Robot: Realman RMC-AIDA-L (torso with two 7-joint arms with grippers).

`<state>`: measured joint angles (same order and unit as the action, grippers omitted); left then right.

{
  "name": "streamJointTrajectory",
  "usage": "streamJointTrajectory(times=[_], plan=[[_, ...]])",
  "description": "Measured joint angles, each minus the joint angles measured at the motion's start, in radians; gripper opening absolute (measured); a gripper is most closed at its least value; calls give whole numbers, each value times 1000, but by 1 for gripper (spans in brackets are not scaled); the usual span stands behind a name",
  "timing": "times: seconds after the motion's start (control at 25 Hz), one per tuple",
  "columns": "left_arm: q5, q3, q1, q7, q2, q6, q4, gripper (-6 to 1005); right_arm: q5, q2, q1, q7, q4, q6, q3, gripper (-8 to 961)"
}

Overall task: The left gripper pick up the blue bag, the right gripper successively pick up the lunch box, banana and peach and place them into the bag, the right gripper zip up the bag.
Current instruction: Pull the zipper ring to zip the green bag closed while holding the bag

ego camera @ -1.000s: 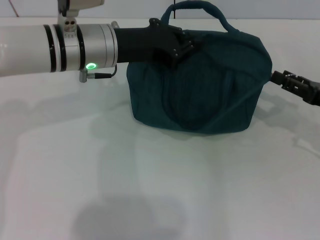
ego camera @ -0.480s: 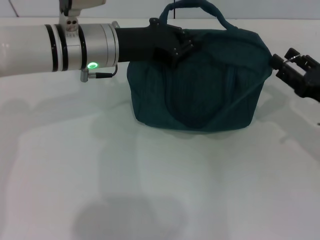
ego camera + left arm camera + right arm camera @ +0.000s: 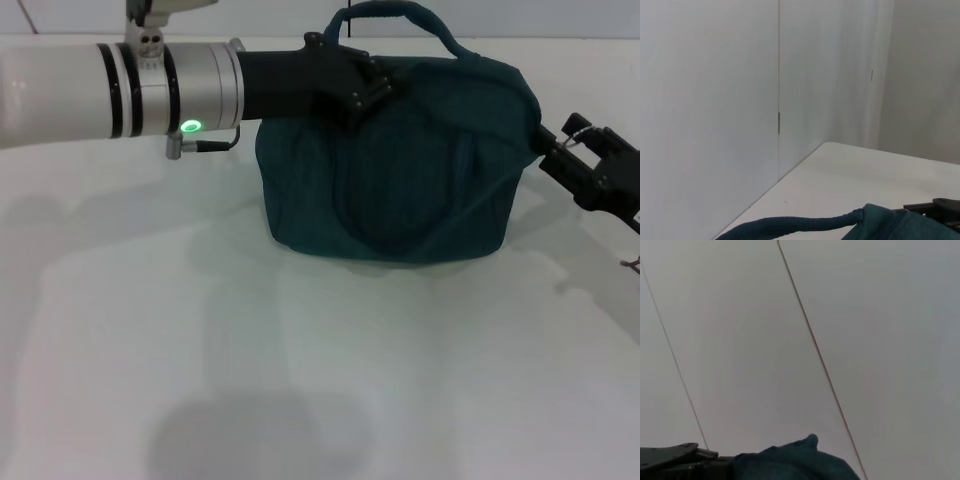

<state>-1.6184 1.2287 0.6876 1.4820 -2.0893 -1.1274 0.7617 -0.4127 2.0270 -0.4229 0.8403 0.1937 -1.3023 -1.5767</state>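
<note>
Holding position at both ends of the blue bag (image 3: pixel 395 165), which sits on the white surface (image 3: pixel 300 380). My left gripper (image 3: pixel 362 88) is clenched on the bag's upper left edge, just below the handle (image 3: pixel 390 15). My right gripper (image 3: pixel 558 150) meets the bag's upper right corner; whether its jaws pinch the zipper pull there I cannot tell. No lunch box, banana or peach is in sight, so I judge them packed and zipping under way. The bag's long axis runs left to right, so the zip line lies leftward from my right jaws, toward my left arm.
</note>
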Motion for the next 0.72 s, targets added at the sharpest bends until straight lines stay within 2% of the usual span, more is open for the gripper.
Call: streamJointTrajectory(times=[0.2,0.48,0.72], plan=[[-5,0,2,1,0,0,-2,76,-10,-1,22,32,0,-18,-13,631],[-5,0,-5,1,0,-3,-2,75,-51,-29,70,122,-7,-101,-37,631],[-8,10,-7,1,0,-2,-1,86,-89,-34,83,146,-10,-101,-35,632]])
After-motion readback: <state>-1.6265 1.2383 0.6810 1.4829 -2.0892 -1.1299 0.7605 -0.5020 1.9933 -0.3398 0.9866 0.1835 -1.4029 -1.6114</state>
